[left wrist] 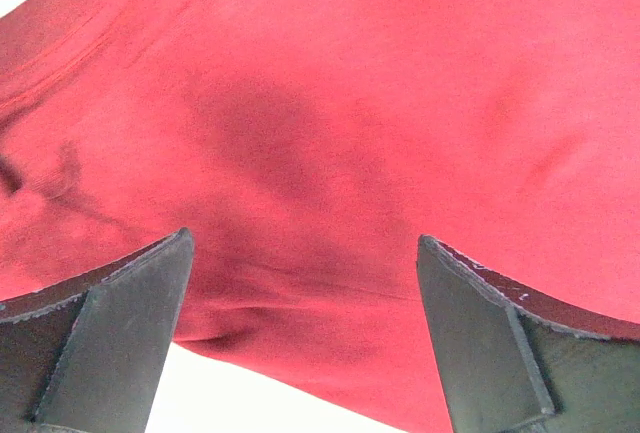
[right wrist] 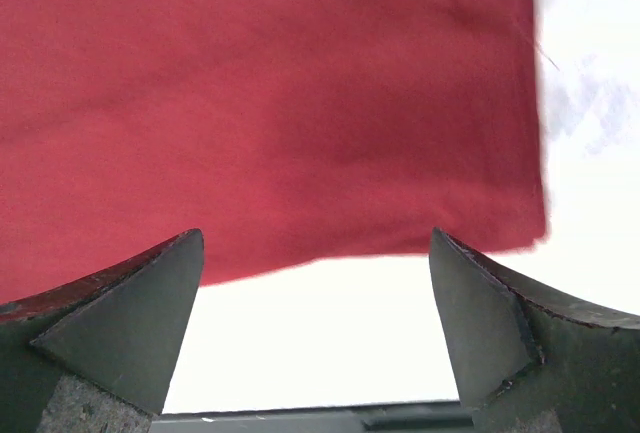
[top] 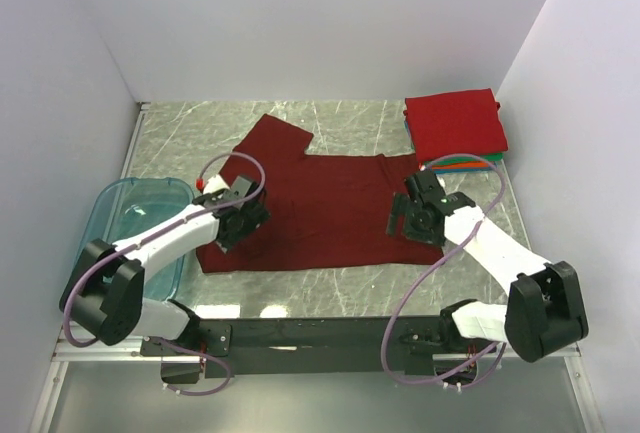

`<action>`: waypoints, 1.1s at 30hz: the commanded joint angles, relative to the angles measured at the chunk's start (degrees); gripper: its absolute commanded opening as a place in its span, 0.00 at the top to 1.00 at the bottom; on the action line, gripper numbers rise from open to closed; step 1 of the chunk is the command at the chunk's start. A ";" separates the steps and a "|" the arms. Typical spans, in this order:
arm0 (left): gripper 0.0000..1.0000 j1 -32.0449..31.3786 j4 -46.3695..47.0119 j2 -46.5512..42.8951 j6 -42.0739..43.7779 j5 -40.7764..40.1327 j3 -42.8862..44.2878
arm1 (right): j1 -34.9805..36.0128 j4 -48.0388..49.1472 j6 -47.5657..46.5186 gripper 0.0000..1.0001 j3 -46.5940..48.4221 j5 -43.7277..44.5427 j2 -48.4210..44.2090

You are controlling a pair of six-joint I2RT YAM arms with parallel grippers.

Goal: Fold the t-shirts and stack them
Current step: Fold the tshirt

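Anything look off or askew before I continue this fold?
Nothing spilled or damaged. The maroon t-shirt lies flat but slightly crooked. In the folded stack, lower shirts' edges peek out beneath the red t-shirt. The left gripper and right gripper are open above the maroon one.

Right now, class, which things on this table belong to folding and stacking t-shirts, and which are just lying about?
Job in hand:
maroon t-shirt, spread out
folded stack, bright red on top
left tool and right tool, both open

Lying about:
teal bin
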 commanded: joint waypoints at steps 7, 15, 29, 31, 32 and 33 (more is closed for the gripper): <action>0.01 -0.40 6.29 5.67 3.53 -0.35 7.85 | 8.25 11.47 1.08 0.00 8.52 -3.03 10.39; 0.01 -0.66 8.83 7.35 1.25 1.41 1.10 | 12.84 12.26 4.16 0.00 4.85 -0.39 17.61; 0.01 -4.96 5.06 0.14 -8.51 0.27 -10.42 | 18.64 11.47 10.84 0.00 -8.43 -1.62 10.06; 0.01 -5.67 2.78 -1.43 -11.13 0.27 -11.74 | 19.86 10.85 11.55 0.00 -9.66 -1.62 8.75; 0.01 -5.84 1.90 -2.05 -11.93 0.09 -12.09 | 20.22 10.59 11.81 0.00 -10.01 -1.80 8.39; 0.01 -6.02 0.93 -2.58 -12.81 -0.52 -12.36 | 20.57 10.33 11.99 0.00 -10.63 -1.89 7.95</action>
